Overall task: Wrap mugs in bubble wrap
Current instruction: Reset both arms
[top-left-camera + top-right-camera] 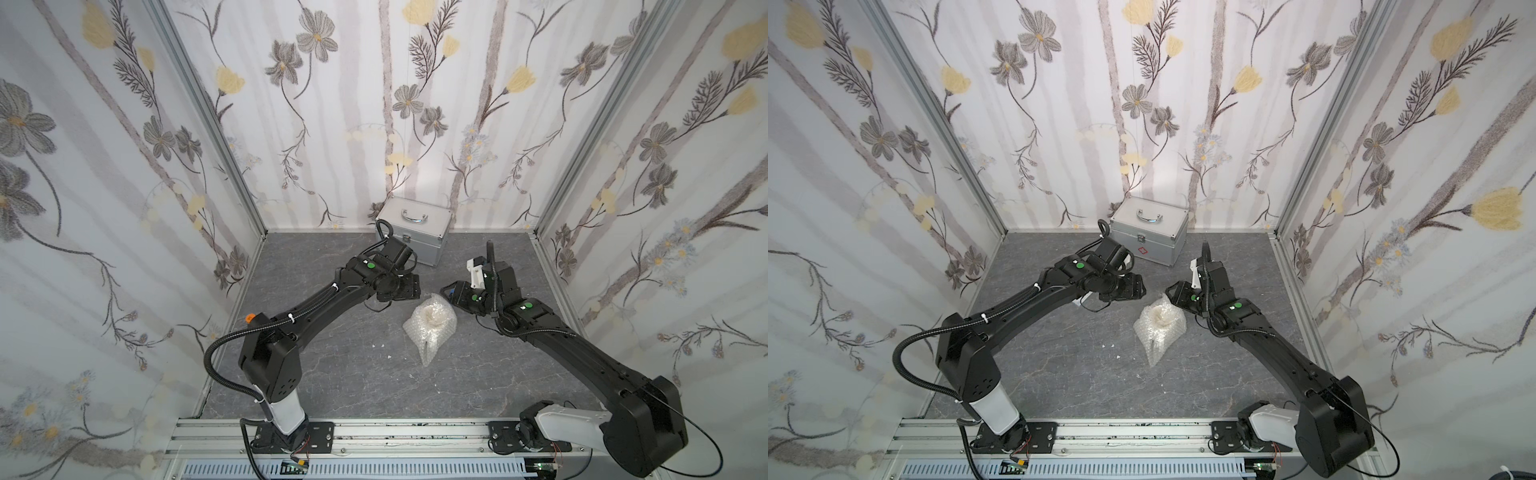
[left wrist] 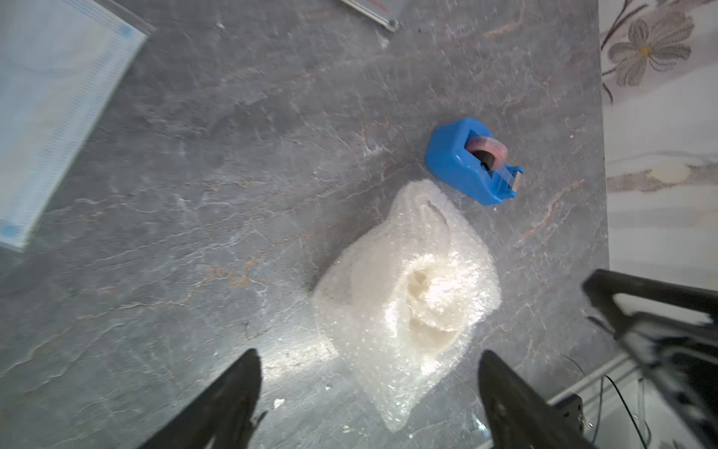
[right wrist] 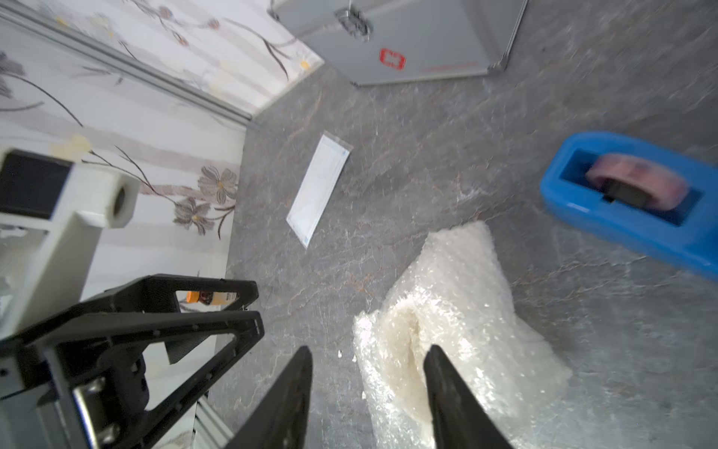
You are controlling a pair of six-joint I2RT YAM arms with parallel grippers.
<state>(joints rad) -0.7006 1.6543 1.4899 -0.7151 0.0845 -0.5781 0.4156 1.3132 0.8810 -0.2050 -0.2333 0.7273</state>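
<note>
The mug [image 1: 432, 316] [image 1: 1160, 316] stands in the middle of the table, a cream shape showing dimly through the bubble wrap [image 1: 430, 332] [image 1: 1158, 336] bunched around it. A loose tail of wrap trails toward the front. My left gripper [image 1: 401, 289] [image 2: 369, 353] hovers just behind and left of the bundle, jaws wide apart and empty. The right gripper [image 1: 451, 291] [image 3: 370, 349] is close behind and right of it, jaws apart. In the right wrist view one finger [image 3: 447, 388] overlaps the wrapped mug [image 3: 400, 350] without gripping it.
A silver case [image 1: 415, 232] [image 1: 1148, 235] stands at the back wall. A blue tape dispenser [image 2: 470, 163] [image 3: 629, 202] sits near the bundle. A flat white packet [image 2: 50, 109] [image 3: 318, 190] lies on the table's left side. An orange-capped bottle [image 3: 209, 297] stands further left. Small white scraps [image 1: 388, 356] lie in front.
</note>
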